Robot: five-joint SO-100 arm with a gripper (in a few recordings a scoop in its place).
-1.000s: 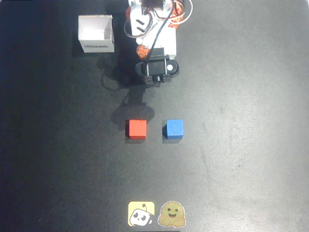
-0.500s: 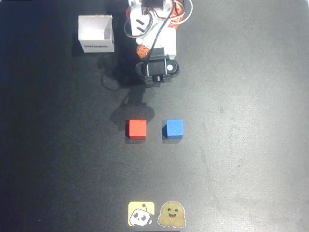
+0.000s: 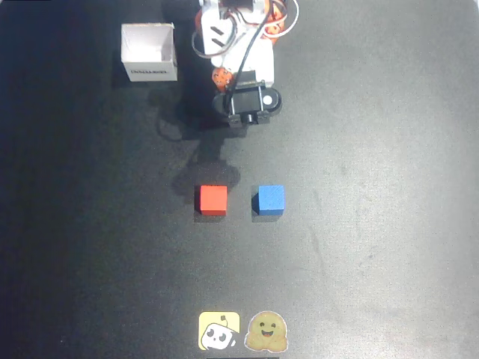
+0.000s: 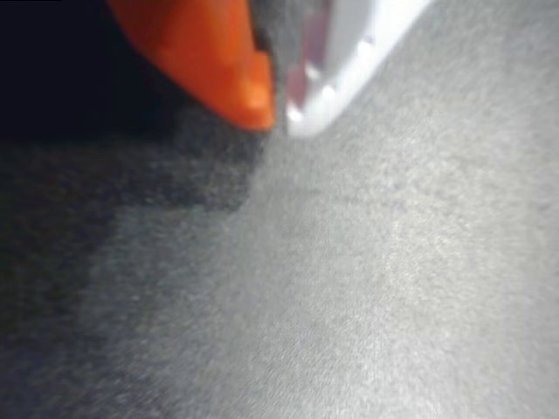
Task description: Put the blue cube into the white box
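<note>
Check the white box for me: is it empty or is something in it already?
Empty: the overhead view shows the white box open-topped with bare white floor; the blue cube sits outside.

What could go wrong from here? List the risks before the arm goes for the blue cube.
1. The red cube sits close beside the blue cube, same size, with a narrow gap; a finger may nudge it or the gripper may grab the wrong one.
2. The white box stands near the arm's base; swinging the cube across could clip its thin wall.
3. The wrist view shows bare table, so the approach is probably poorly guided at first.
</note>
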